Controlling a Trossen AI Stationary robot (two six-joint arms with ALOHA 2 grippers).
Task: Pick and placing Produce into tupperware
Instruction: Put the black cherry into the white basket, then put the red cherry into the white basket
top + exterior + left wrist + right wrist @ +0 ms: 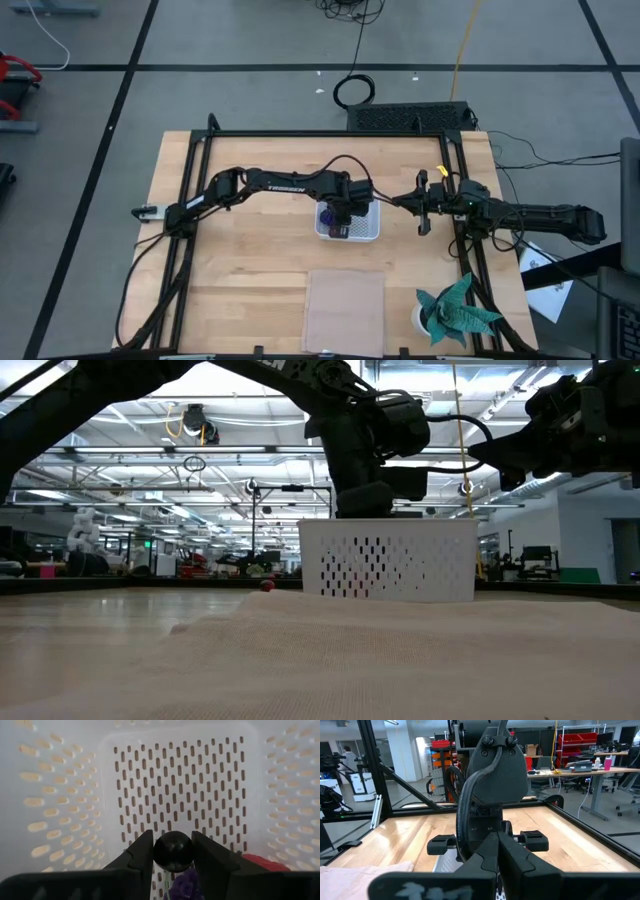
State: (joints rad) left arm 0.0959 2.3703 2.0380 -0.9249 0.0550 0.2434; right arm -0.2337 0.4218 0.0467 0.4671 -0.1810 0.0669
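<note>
The white slotted container [362, 229] stands at the table's middle and also shows in the low view [390, 560]. My left gripper [342, 214] reaches down into it, shut on a small dark round berry [173, 851]. A purple lumpy bunch [185, 887] and a red strawberry-like piece [262, 863] lie on the container's bottom beside the fingers. A small red berry [267, 586] lies on the table just outside the container's wall. My right gripper [424, 207] hovers to the container's right, shut and empty [497, 842]. My left gripper pinches the dark berry by its two opposite sides [156, 851] between its two fingers, at their free ends. The fingers [142, 854] come from above, pointing down into the container. The berry is over the slotted bottom; I cannot tell whether it touches it.
A flat pale sheet [345, 306] lies at the near edge, and it fills the low view's foreground [330, 650]. A teal paper plant [455, 312] stands at the near right. A black frame [200, 200] runs around the table. Bare wood lies left of the container.
</note>
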